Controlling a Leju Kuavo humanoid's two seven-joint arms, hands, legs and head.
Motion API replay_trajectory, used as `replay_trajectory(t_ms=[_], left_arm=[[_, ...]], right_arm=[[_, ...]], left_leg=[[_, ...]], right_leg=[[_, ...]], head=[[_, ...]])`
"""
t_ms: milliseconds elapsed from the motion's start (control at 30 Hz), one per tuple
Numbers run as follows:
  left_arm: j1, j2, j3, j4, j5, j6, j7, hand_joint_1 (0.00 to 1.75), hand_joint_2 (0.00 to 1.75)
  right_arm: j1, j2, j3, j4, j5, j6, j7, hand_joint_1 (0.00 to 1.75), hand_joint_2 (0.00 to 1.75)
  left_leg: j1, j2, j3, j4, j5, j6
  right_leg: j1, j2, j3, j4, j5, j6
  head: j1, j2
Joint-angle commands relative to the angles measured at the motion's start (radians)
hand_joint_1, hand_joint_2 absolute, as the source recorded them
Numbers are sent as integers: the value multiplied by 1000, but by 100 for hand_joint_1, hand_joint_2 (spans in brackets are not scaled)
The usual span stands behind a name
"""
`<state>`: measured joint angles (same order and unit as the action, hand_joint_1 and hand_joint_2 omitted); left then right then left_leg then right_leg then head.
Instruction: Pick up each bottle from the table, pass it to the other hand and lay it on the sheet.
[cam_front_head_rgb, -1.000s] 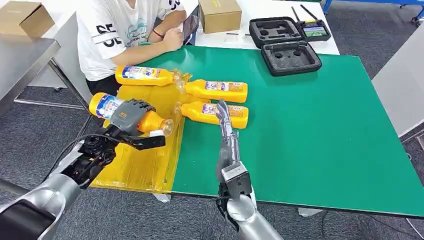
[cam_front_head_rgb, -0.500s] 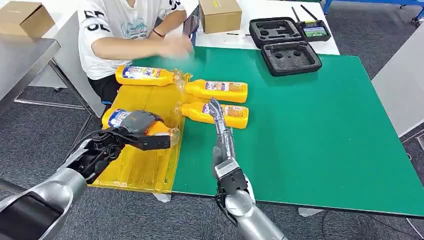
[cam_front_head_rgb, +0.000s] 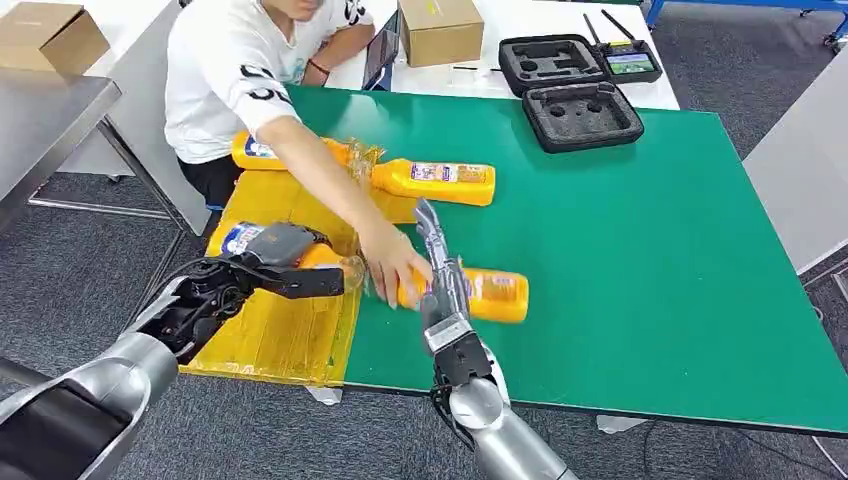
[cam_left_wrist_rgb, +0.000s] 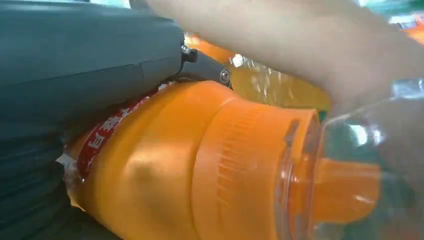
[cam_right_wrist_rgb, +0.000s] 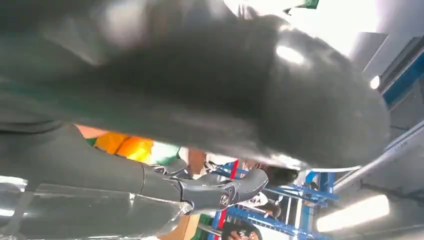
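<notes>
My left hand (cam_front_head_rgb: 275, 258) grips an orange bottle (cam_front_head_rgb: 236, 238) by its body, low over the yellow sheet (cam_front_head_rgb: 280, 340), clear cap pointing toward the green table (cam_front_head_rgb: 650, 250). In the left wrist view the bottle (cam_left_wrist_rgb: 200, 165) sits against the hand (cam_left_wrist_rgb: 75, 75). My right hand (cam_front_head_rgb: 436, 262) stands edge-on with fingers stretched out and holds nothing. A person's hand (cam_front_head_rgb: 388, 268) grips a second bottle (cam_front_head_rgb: 495, 294) lying on the table right beside my right hand. A third bottle (cam_front_head_rgb: 435, 180) lies farther back. A fourth bottle (cam_front_head_rgb: 252, 150) lies at the sheet's far end, partly hidden by the person's arm.
The person sits at the table's far left corner, arm stretched across the sheet. An open black foam case (cam_front_head_rgb: 580, 115) and a controller (cam_front_head_rgb: 630, 60) sit at the back. A cardboard box (cam_front_head_rgb: 440, 28) stands to the left of them. A grey table (cam_front_head_rgb: 50, 110) is at the left.
The person reached in and dragged the nearer table bottle forward and right, beside my right hand. My left hand lowered its bottle closer to the sheet.
</notes>
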<state>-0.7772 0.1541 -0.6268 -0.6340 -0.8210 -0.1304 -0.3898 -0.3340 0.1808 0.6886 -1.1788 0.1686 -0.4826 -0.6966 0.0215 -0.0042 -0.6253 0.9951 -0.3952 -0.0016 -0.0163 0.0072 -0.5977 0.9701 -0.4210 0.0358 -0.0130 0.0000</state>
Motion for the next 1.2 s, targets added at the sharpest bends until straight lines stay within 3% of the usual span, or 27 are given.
replay_trajectory(t_ms=[33, 333, 367, 933, 967, 1000, 1033, 1167, 1200], left_arm=[[-43, -41, 22, 111, 78, -85, 9, 175, 175], [-8, -3, -45, 159, -3, -6, 129, 175, 175], [-6, 4, -48, 171, -7, 0, 130, 175, 175], [9, 14, -36, 232, -14, -17, 160, 175, 175], [6, 10, -23, 235, 7, -53, 138, 148, 175], [-1, 10, -14, 237, 29, -98, 112, 14, 175], [-9, 10, 6, 236, 65, -150, 79, 0, 175], [-18, 15, 35, 230, 132, -270, 27, 0, 175], [-16, 22, 36, 221, 147, -297, 18, 0, 0]], right_arm=[[-63, -11, 21, 95, -4, 17, -2, 0, 0], [-76, 18, 10, 143, -29, 92, -2, 0, 0], [-76, 19, 12, 143, -28, 92, -2, 0, 0], [-92, 28, 25, 170, -20, 99, -2, 0, 0], [-93, 28, 28, 172, -19, 96, -2, 0, 0], [-92, 28, 28, 172, -22, 96, -2, 0, 0], [-92, 27, 30, 173, -23, 94, -2, 0, 0], [-93, 25, 32, 182, -27, 98, -2, 0, 0], [-91, 24, 33, 181, -27, 96, -2, 0, 0]], left_leg=[[0, 0, 4, 1, -2, 1], [0, 3, 10, -1, -4, 2], [-1, 3, 5, -1, -2, 1], [0, 3, 7, -1, -1, 1], [0, 3, 9, -1, -2, 1], [0, 3, 9, -1, -2, 1], [0, 3, 9, -1, -2, 1], [0, 3, 11, -1, -2, 1], [0, 3, 12, -1, -3, 2]], right_leg=[[1, -1, 5, 0, -2, -1], [1, 2, 9, -1, -3, -2], [0, 2, 4, -1, -1, -1], [0, 2, 7, -1, -1, -1], [1, 2, 9, -1, -1, -2], [1, 2, 9, -1, -1, -1], [1, 2, 9, -1, -1, -1], [1, 2, 11, -1, -1, -2], [1, 1, 13, -1, -2, -2]], head=[[0, 0], [0, 0], [0, 0], [0, 0], [0, 0], [0, 0], [0, 0], [0, 0], [0, 0]])
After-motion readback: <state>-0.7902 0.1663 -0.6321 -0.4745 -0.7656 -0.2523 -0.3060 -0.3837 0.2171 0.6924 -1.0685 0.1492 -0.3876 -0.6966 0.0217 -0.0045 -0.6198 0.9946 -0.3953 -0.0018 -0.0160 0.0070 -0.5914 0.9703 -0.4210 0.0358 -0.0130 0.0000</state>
